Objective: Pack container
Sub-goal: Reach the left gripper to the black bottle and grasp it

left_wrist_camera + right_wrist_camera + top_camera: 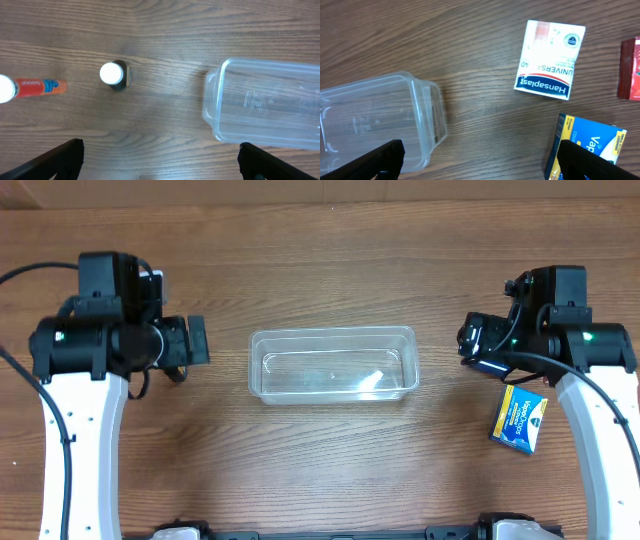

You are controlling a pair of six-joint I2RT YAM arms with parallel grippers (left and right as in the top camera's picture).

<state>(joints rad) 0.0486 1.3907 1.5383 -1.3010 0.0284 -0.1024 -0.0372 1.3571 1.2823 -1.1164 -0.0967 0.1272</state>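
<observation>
One brown wooden table (330,470) with a clear grain fills almost all of the overhead view; beyond its far edge I see only a pale strip (320,188), and I cannot tell what it is.

I count one container (333,365), clear and empty. It lies in the middle of the table with its long sides parallel to the near edge. I count two boxes: a blue box (518,420) toward the right edge, and a white Hansaplast box (550,60) that lies near it in the right wrist view. At the border of that same view there is one red packet (631,70), only partly visible. In the left wrist view I count one orange tube (37,86) with a white cap, standing upright, and one small dark bottle (114,75) with a white cap, standing upright beside it but apart from it.

My left gripper (197,340) has its jaws wide apart and holds nothing. My right gripper (470,345) is also wide and holds nothing. The container lies between the two grippers and is apart from both. Each short end of it faces one gripper, and it is not between the fingers of either one.
</observation>
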